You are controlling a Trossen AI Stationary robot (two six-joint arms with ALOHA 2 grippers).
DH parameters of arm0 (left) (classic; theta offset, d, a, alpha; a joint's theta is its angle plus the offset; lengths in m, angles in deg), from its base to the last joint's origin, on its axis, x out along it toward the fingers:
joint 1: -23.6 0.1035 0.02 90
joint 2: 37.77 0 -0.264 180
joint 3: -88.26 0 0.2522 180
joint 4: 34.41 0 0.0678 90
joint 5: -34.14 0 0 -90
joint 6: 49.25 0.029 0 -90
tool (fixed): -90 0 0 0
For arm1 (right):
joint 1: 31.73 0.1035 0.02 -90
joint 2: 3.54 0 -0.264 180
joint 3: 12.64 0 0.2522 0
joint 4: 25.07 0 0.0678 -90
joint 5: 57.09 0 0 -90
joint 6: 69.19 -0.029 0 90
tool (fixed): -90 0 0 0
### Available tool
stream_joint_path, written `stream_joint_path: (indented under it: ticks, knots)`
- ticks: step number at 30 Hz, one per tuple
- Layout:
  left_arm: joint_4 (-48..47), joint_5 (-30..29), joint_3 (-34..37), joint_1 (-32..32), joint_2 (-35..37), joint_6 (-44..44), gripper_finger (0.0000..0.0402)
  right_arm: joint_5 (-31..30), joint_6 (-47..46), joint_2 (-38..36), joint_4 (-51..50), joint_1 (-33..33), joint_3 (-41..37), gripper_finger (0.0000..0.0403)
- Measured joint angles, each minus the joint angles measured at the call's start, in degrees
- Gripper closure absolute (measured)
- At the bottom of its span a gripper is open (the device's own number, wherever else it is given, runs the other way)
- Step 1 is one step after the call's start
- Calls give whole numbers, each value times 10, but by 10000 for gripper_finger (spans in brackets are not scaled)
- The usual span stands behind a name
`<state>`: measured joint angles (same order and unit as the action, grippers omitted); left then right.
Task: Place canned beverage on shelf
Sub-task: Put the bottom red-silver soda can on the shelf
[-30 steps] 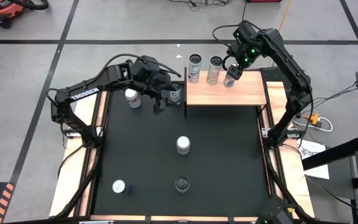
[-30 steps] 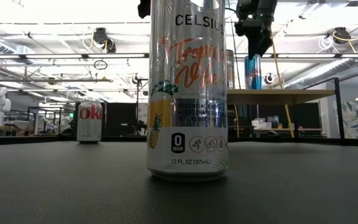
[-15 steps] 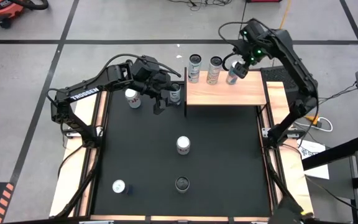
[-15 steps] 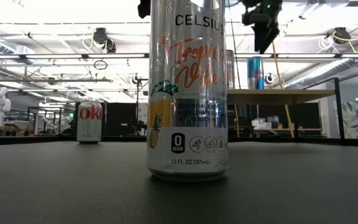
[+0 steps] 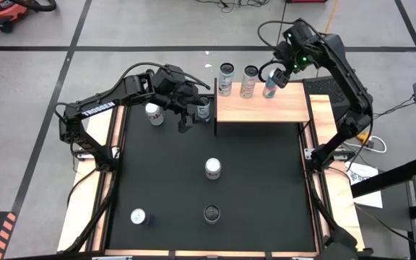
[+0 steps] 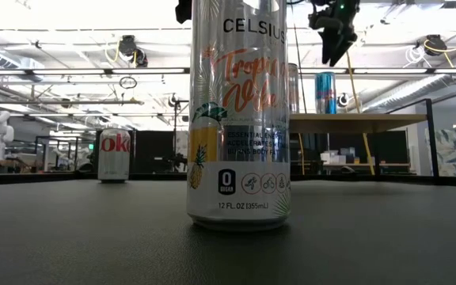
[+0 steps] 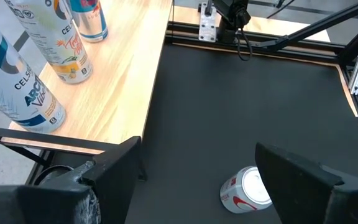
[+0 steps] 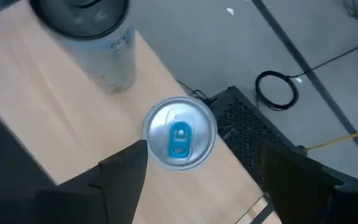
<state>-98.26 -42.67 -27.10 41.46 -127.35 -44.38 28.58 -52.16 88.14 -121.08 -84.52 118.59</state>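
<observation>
The right end effector [image 5: 278,69] hangs released, fingers spread, directly above the blue-tabbed can [image 5: 270,88], clear of its top. That can stands upright on the shelf [image 5: 262,108] near the middle of its far edge. Two more cans [image 5: 249,81] stand left of it along the far edge; the shelf's near part is bare. The left end effector [image 5: 193,112], also released, hovers beside the shelf's left edge over the black mat [image 5: 266,188].

place: robotics lab | cues: exposed ceiling ducts [image 6: 418,87]; taped concrete floor [image 5: 121,29]; loose cables [image 5: 237,3]
</observation>
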Motion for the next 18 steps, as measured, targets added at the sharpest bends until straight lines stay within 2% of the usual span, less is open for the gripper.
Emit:
stream_joint_path:
  ticks: [5,11,18]
  knots:
    - [-1,0,0,0,0,0,84,-105,-16,1,4,0,0,123]
    - [-1,0,0,0,0,4,84,-106,-29,1,-27,-8,-4,155]
    - [-1,0,0,0,0,4,84,-107,-56,1,-22,-16,-36,228]
